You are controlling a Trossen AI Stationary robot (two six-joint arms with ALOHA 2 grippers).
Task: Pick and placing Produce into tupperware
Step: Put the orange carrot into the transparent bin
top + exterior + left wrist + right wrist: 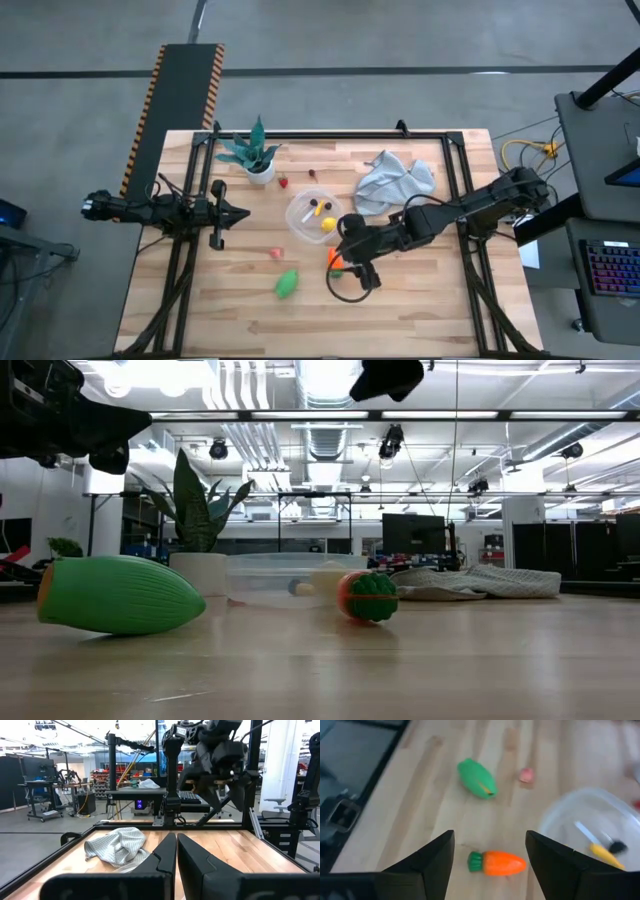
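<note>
The right gripper [345,262] hangs just below the middle of the high view with its fingers [436,857] spread apart and nothing between them. The orange carrot [497,863] lies flat on the wooden table [420,320] right under that gap: in the right wrist view it sits near the bottom centre, between the two dark fingers but touching neither. In the high view only a bit of that carrot [334,258] peeks out at the gripper's left edge. The clear tupperware [313,215] stands just up and to the left of the gripper, close to the frame's centre, with a yellow piece [328,224] and a small dark piece [317,208] already inside. A green vegetable [287,284] lies lower left of the tub, well apart from the gripper, and a small pink piece [276,253] rests between it and the tub. A red piece [284,182] sits beside the potted plant [254,152] in the upper left of the tabletop. A grey-blue cloth [393,181] is bunched at upper right. The left gripper [240,212] waits at the table's left side, fingers pressed together, gripping nothing.
</note>
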